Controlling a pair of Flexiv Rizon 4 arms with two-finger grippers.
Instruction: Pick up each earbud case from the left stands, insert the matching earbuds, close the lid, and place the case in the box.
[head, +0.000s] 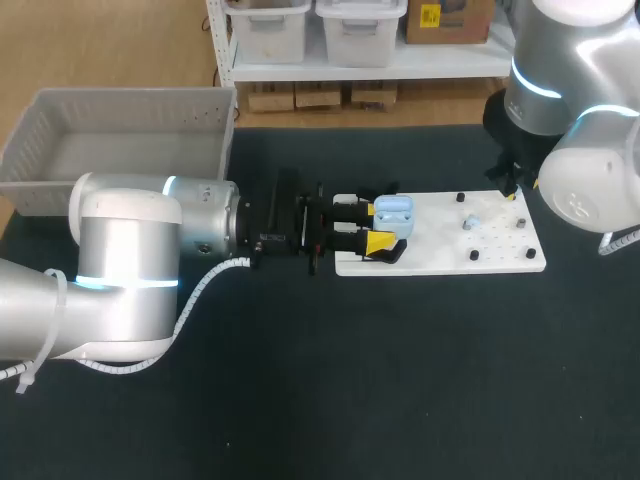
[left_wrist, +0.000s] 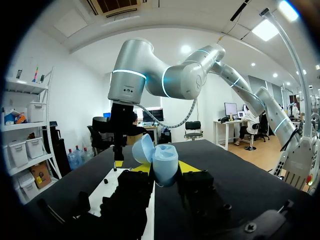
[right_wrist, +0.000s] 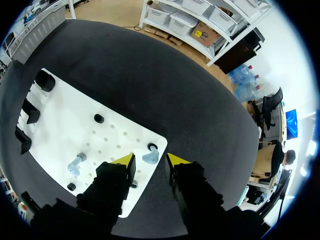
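My left gripper (head: 378, 228) is shut on a light blue earbud case (head: 393, 210), held over the left end of the white board (head: 500, 262) with its lid open. In the left wrist view the open case (left_wrist: 162, 162) stands between the yellow tips of that gripper (left_wrist: 161, 169). My right gripper (head: 508, 184) hangs over the board's far right corner. Seen from the right wrist, a light blue earbud (right_wrist: 149, 158) lies between the fingers of the right gripper (right_wrist: 150, 161), with a thin gap on each side. A second earbud (right_wrist: 75, 165) (head: 470, 222) lies mid-board.
A grey bin (head: 200, 105) stands at the back left, behind my left arm. Small black pegs (right_wrist: 99, 118) stick up from the board, and black stands (right_wrist: 45, 80) line its left end. Dark table surface lies all around the board.
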